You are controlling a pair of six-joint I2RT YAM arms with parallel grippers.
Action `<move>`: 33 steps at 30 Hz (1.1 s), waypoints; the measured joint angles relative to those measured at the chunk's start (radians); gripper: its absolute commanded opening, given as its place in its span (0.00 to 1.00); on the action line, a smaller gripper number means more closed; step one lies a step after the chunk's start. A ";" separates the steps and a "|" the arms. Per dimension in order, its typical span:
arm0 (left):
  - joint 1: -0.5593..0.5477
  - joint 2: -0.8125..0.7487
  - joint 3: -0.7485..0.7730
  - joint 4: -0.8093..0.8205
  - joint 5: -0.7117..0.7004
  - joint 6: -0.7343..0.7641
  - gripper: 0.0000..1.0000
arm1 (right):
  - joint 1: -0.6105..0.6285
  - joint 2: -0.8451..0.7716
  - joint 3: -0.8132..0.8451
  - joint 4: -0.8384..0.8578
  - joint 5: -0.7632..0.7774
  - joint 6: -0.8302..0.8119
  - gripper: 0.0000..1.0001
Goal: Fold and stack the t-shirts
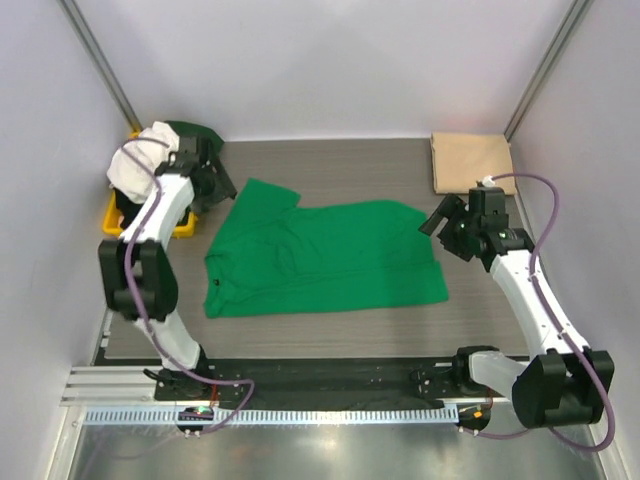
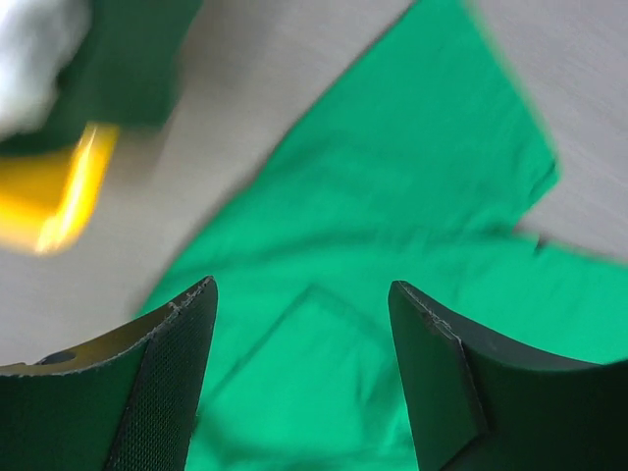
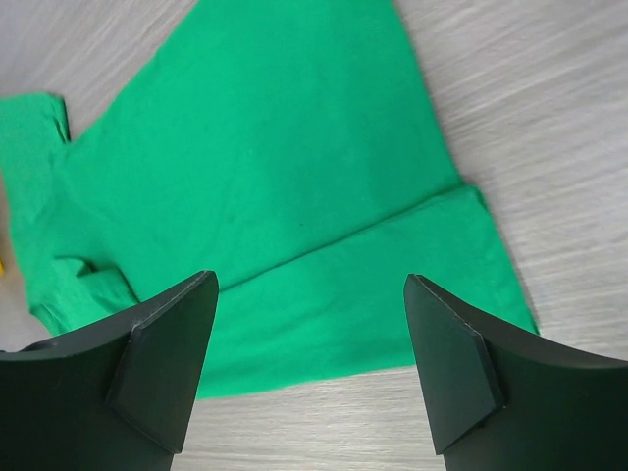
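Bright green t-shirt (image 1: 320,260) lay spread mid-bench (image 1: 330,170). Left fingers (image 2: 177,343) and right fingers (image 3: 167,334) were wide, empty. Cloth looked light, limp: pinch edge corners, not the middle.

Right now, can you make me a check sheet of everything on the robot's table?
Surface: grey wood-look table.
Job's things: bright green t-shirt spread mid-table; tan t-shirt folded, far right corner; white t-shirt and dark green t-shirt heaped on yellow tray, far left.
Clutter: nothing seen.
End effectors: left end effector and right end effector both open, empty.
Cables: purple cable looping along each arm.
Surroundings: plain white walls.
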 measured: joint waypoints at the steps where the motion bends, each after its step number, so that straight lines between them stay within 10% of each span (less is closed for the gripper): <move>1: -0.001 0.069 0.061 0.003 0.006 0.015 0.71 | 0.019 0.014 0.011 0.001 0.009 -0.006 0.83; 12: -0.010 0.669 0.674 0.027 0.073 0.131 0.70 | 0.046 0.166 0.046 0.009 0.046 -0.084 0.83; 23: -0.027 0.798 0.755 0.057 0.135 0.214 0.66 | 0.046 0.162 0.046 0.039 0.034 -0.117 0.84; 28: -0.056 0.804 0.750 0.070 0.137 0.238 0.49 | 0.046 0.250 0.089 0.051 0.041 -0.128 0.84; 33: -0.072 0.829 0.784 0.063 0.142 0.251 0.09 | 0.047 0.436 0.213 0.059 0.053 -0.137 0.75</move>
